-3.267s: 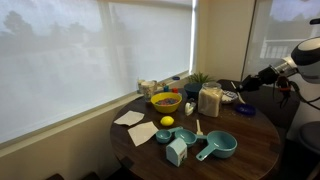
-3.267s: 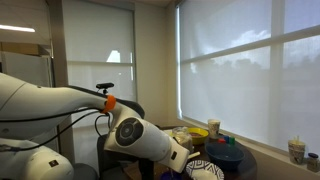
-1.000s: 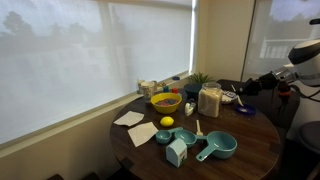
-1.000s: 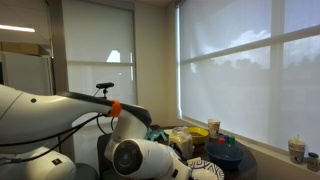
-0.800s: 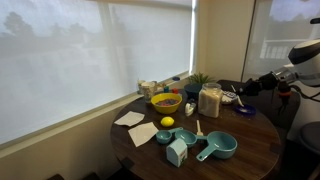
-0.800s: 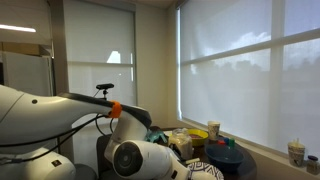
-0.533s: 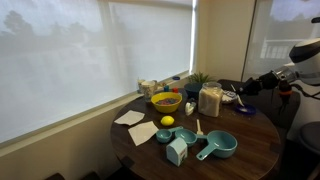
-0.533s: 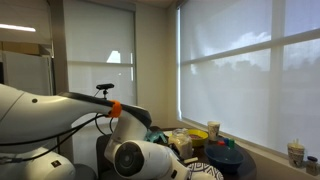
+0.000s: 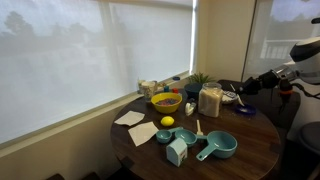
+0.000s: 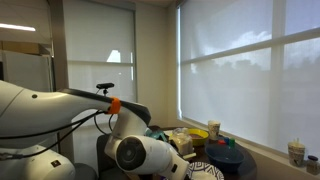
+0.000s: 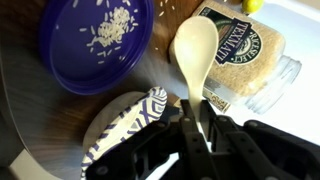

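Napkins (image 9: 128,118) lie at the left edge of the round surface (image 9: 250,142) in an exterior view, two of them, one nearer the front edge. Next right come a yellow bowl (image 9: 166,101) toward the back edge, a lemon (image 9: 167,122) just in front of it, and a teal carton (image 9: 177,152) at the front edge. Teal scoops (image 9: 217,146) sit beside the carton. Behind them a jar (image 9: 210,100) of rice stands before a small plant (image 9: 200,79). At the right edge the gripper (image 9: 243,88) hangs low over the surface, just right of the jar.

From the wrist view, a blue lid (image 11: 100,40) with a few rice grains on it lies at the left. Below it is a blue-and-white striped item (image 11: 122,125); whether it is cloth or dish I cannot tell. The gripper (image 11: 196,118) is clamped narrow on the handle of a pale spoon (image 11: 194,50). The spoon's head points away from the gripper, between the blue lid and the jar (image 11: 252,60), overlapping the jar's label edge. Whether it touches either I cannot tell. The jar crowds the spoon closely on the right.

In an exterior view the arm (image 10: 140,155) fills the foreground and hides most of the surface. A yellow bowl (image 10: 214,128) and a blue bowl (image 10: 222,145) show past it.
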`<state>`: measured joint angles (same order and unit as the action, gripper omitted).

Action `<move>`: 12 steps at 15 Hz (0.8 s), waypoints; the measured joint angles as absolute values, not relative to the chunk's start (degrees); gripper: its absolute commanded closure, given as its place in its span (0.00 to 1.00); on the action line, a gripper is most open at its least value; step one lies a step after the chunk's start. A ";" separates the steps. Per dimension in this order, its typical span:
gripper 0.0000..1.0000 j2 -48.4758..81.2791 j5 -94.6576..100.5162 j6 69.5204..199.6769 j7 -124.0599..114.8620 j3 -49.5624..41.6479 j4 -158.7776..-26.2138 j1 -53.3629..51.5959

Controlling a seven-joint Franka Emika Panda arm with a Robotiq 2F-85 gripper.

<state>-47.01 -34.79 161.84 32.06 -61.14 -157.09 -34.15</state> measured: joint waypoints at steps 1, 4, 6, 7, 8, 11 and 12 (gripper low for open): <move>0.97 -46.73 -34.65 161.50 31.84 -60.15 -157.10 -33.60; 0.97 -44.60 -33.11 158.97 29.56 -55.73 -157.14 -30.16; 0.97 -42.38 -30.26 155.08 26.41 -51.50 -157.28 -25.23; 0.97 -41.32 -28.03 152.57 24.15 -49.15 -157.31 -22.41; 0.97 -40.40 -26.21 150.22 22.27 -46.74 -157.32 -19.65; 0.97 -38.64 -23.56 144.47 18.43 -39.02 -157.34 -12.22; 0.97 -38.42 -23.39 142.99 17.52 -36.59 -157.31 -10.25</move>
